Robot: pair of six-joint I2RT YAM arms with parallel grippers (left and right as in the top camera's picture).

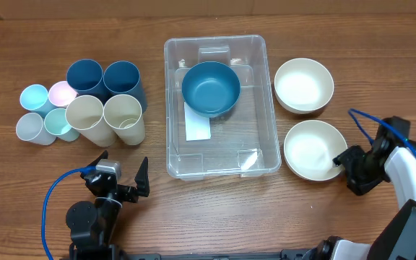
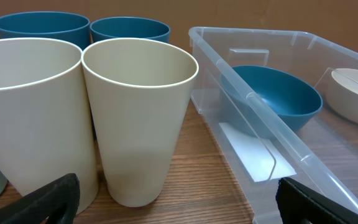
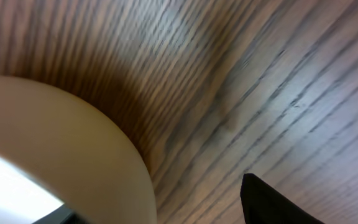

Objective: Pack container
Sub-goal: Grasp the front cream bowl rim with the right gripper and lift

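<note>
A brown wooden surface (image 1: 215, 217) with a fine grain shows in every view. The container (image 1: 170, 108) lies in the upper middle of the overhead frame. Inside it, a blue bowl (image 1: 210, 88) sits in the upper half, partly over the white label (image 1: 197, 126) on the base.

To the right of the container, two cream bowls stand apart from it, one upper (image 1: 304, 84) and one lower (image 1: 314, 149). At the left there is a close group of cups: two dark blue (image 1: 86, 76), two tall cream (image 1: 85, 115) and four small pastel ones (image 1: 33, 96).

The left gripper (image 1: 121, 170) hovers at the lower left, below the cream cups, with its fingers spread wide and holding nothing. The right gripper (image 1: 349, 172) is at the right edge of the lower cream bowl. Its fingers are apart, and in the wrist view the outer finger (image 3: 278, 202) does not touch the bowl wall.
</note>
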